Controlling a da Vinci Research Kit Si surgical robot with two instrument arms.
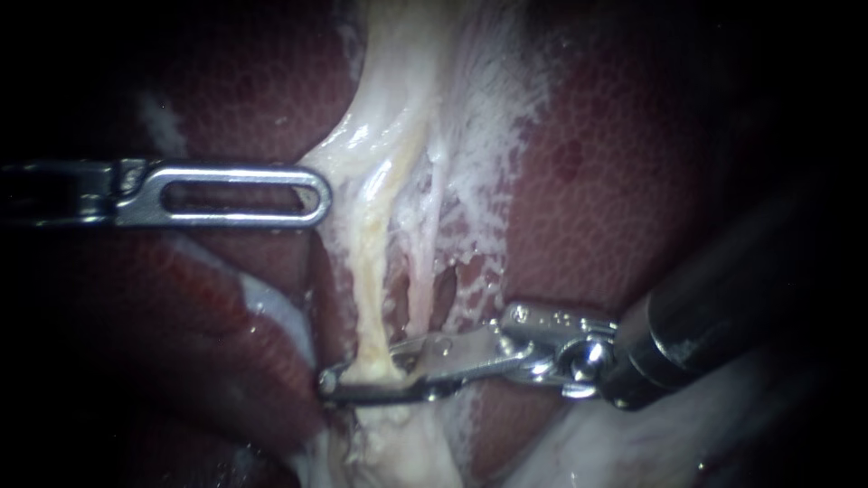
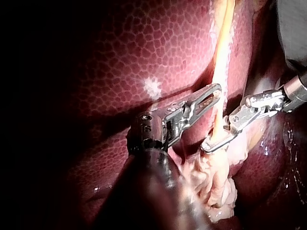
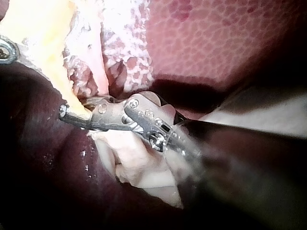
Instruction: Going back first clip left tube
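Nearest the camera, the hand of my right instrument (image 1: pixel 336 381) is clenched across the left tube (image 1: pixel 366 289), low on its length. One jaw lies on each side and both touch it. I cannot separate a clip from the metal of the jaws.

The tube is a pale yellow cord, wet and shining. I judge it soft, light and slippery, and easy to tear or cut through, so a sideways pull is a risk. To go back, I think the jaws must first let go and then slide off straight along their own line, without dragging the cord. Just beside it runs a thinner pinkish tube (image 1: pixel 423 271), which seems even more fragile.

Further up, my left instrument (image 1: pixel 318 194), a flat polished piece with a long slot, touches the edge of the white membrane (image 1: pixel 362 136). Whether its hand grasps anything I cannot tell. Behind all lies the liver (image 1: pixel 597 208), dark red with a fine mosaic pattern, and on it some lacy white tissue (image 1: pixel 488 126).
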